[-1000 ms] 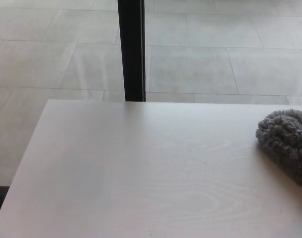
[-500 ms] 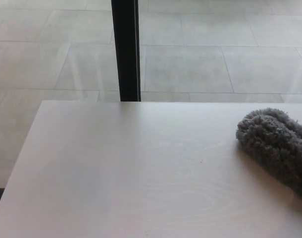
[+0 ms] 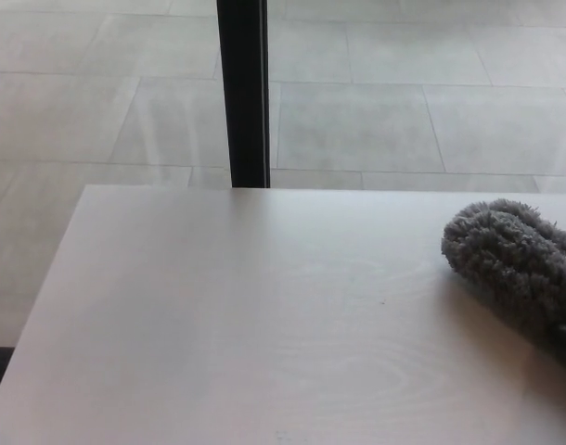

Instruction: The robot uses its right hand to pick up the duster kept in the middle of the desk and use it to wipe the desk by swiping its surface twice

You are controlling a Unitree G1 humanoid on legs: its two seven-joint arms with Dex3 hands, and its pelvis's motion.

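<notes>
Fluffy grey duster [image 3: 515,264] on pale wood desk [image 3: 264,324], right side, head further left than a second ago. Mid-swipe or not unclear, count unknown. Neither hand in frame; grip can't be judged. Dark bit at right edge possibly the handle.

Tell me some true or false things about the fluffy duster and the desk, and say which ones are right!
1. The duster is grey and fluffy. True.
2. The duster lies at the left edge of the desk. False: it is at the right side, running out of the picture.
3. A black post stands behind the desk's far edge. True.
4. Both robot hands are clearly in view above the desk. False: no hand can be made out in this picture.
5. The floor beyond the desk is made of large pale tiles. True.
</notes>
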